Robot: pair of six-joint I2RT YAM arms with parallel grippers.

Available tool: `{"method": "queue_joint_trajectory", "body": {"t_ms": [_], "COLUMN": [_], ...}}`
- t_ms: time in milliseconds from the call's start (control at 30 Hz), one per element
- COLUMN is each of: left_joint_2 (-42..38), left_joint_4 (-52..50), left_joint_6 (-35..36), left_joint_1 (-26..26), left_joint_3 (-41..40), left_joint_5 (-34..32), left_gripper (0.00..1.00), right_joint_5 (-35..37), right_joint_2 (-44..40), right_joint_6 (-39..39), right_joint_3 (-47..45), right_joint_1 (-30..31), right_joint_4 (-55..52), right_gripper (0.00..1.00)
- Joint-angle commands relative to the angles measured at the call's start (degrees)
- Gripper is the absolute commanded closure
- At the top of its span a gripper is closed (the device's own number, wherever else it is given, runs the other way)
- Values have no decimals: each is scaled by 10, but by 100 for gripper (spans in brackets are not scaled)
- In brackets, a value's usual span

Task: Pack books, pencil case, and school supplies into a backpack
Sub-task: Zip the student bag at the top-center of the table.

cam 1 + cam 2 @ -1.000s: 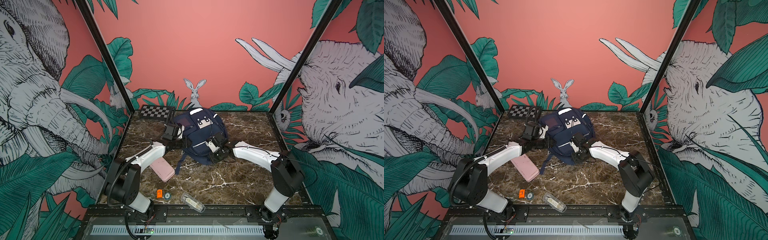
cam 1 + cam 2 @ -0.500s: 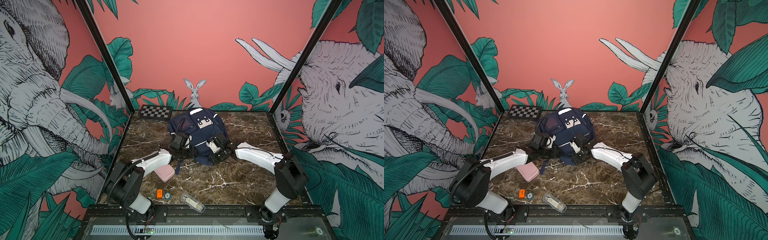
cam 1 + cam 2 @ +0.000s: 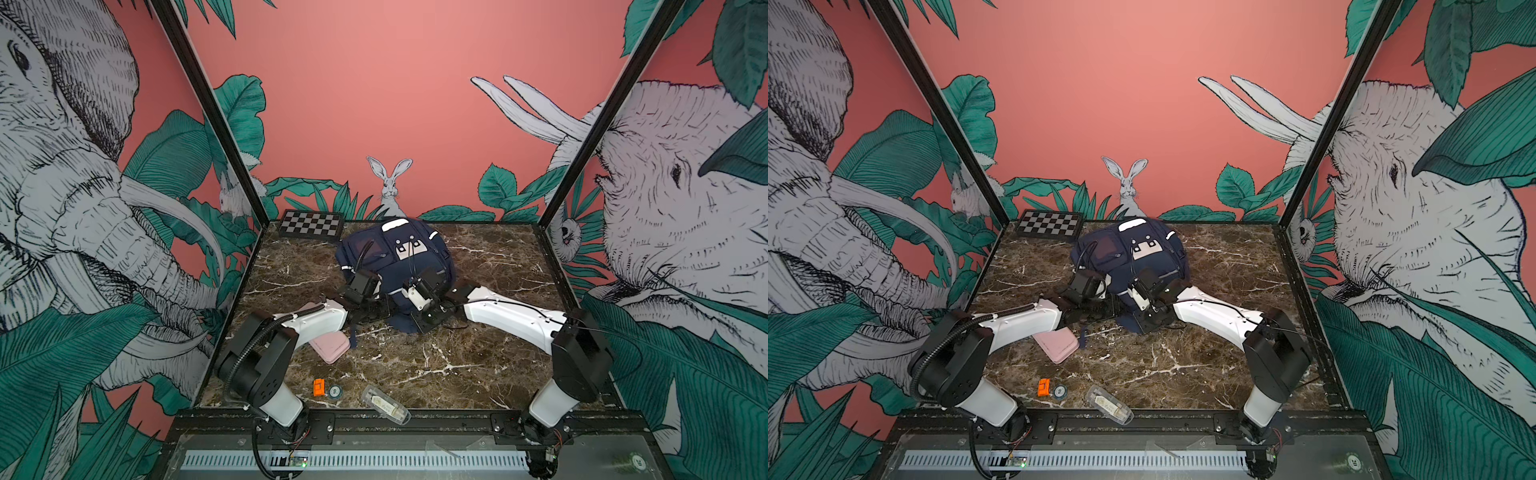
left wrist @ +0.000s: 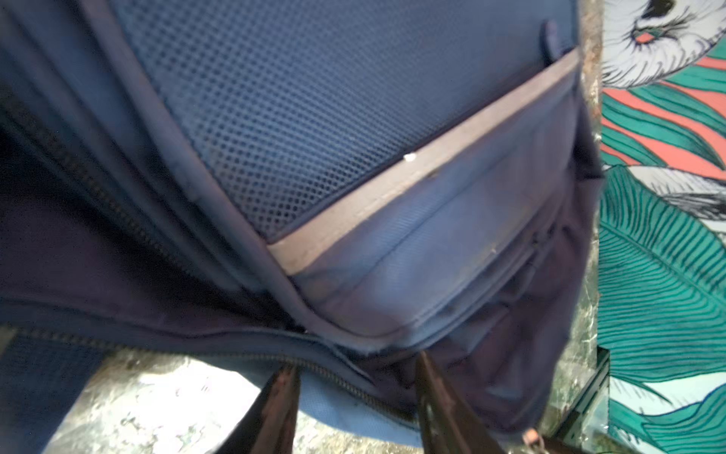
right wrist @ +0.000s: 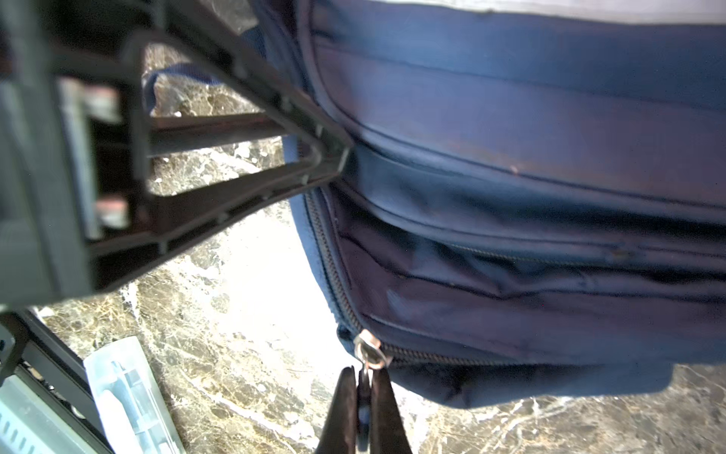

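The backpack [image 3: 382, 270] lies on the surface [image 3: 415, 365], with a chessboard [image 3: 311, 224] to its left at the back edge and a pink pencil case [image 3: 330, 349] in front, half hidden under the left arm. At the backpack's near edge the right gripper [image 5: 365, 373] clenches the zip pull [image 5: 367, 350]. The left gripper [image 4: 355, 363] has its fingers [image 4: 279, 408] apart astride the zip seam, and blur hides whether they pinch it.

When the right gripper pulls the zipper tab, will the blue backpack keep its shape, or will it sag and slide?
Likely floppy: the backpack lies slumped, with creased fabric around the zipper. It may slide rather than resist, since the marble tabletop looks smooth and glossy. Fabric near the right gripper would probably stretch first.
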Motion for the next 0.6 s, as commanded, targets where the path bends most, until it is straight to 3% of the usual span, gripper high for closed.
{"method": "queue_joint_trajectory", "body": {"t_ms": [0, 167, 333, 567], "left_joint_2": [6, -6, -41, -91], "left_joint_4": [24, -10, -76, -144], "left_joint_6": [-4, 35, 86, 148], "left_joint_1": [-2, 0, 18, 75], "left_joint_3": [-7, -8, -7, -17], "left_joint_5": [11, -3, -39, -69], "left_gripper": [61, 100, 100, 100], "right_joint_5": [-24, -13, 45, 64], "right_joint_2": [14, 25, 19, -11], "right_joint_6": [0, -10, -27, -34], "right_joint_3": [23, 42, 38, -5], "right_joint_1": [21, 31, 23, -48], "right_joint_4": [-13, -31, -71, -93], "right_gripper": [100, 100, 100, 100]}}
